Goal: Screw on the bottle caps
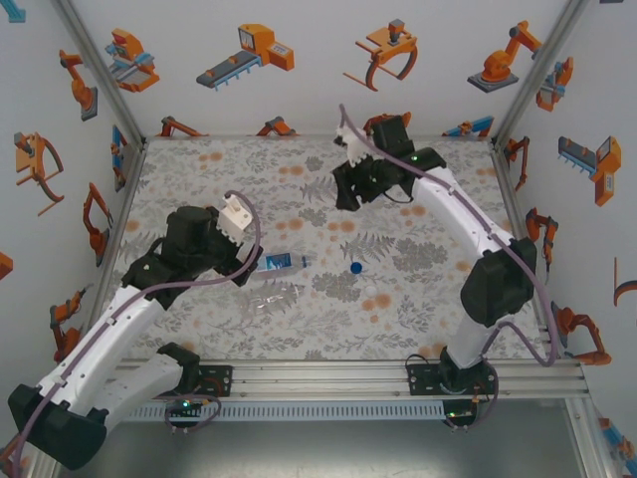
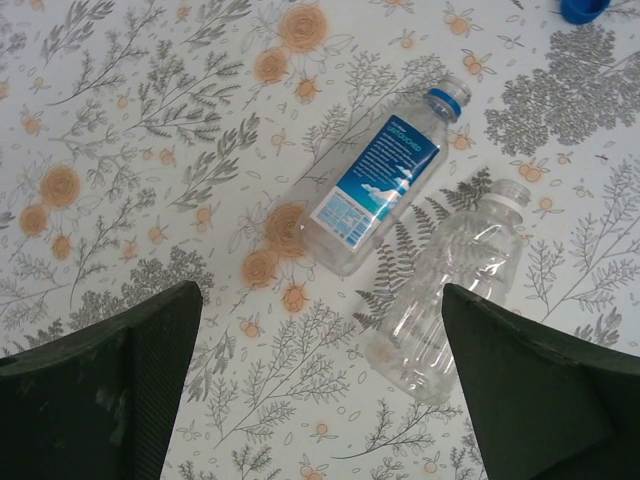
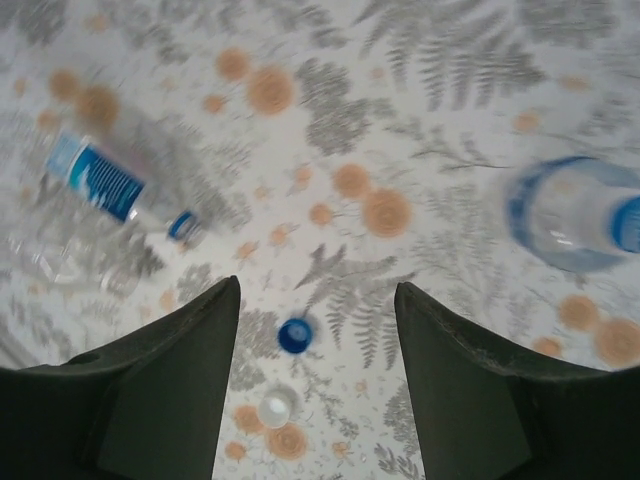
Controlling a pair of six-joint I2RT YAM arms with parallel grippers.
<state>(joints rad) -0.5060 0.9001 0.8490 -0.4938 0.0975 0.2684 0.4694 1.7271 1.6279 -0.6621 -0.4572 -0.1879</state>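
The left gripper (image 2: 320, 295) hangs above the table (image 1: 448, 329) with its jaws spread wide and nothing held. Below and just ahead of it, two bottles lie on their sides on the flowered mat. The labelled bottle (image 2: 385, 190) has a blue-and-white band and blue at its neck. The clear bottle (image 2: 455, 280) lies just beside it and points the same way; whether the two touch I cannot tell. Beyond their necks, a blue cap (image 2: 585, 8) sits at the edge of the left wrist view.

The right gripper (image 3: 318, 285) is raised over the far part of the table, its jaws apart with nothing between them. Under that gap lies the blue cap, and the white cap (image 3: 275, 405) is near it, both loose on the mat. Past the gripper's right finger is a third bottle (image 3: 570, 215), blurred and seen almost end on.
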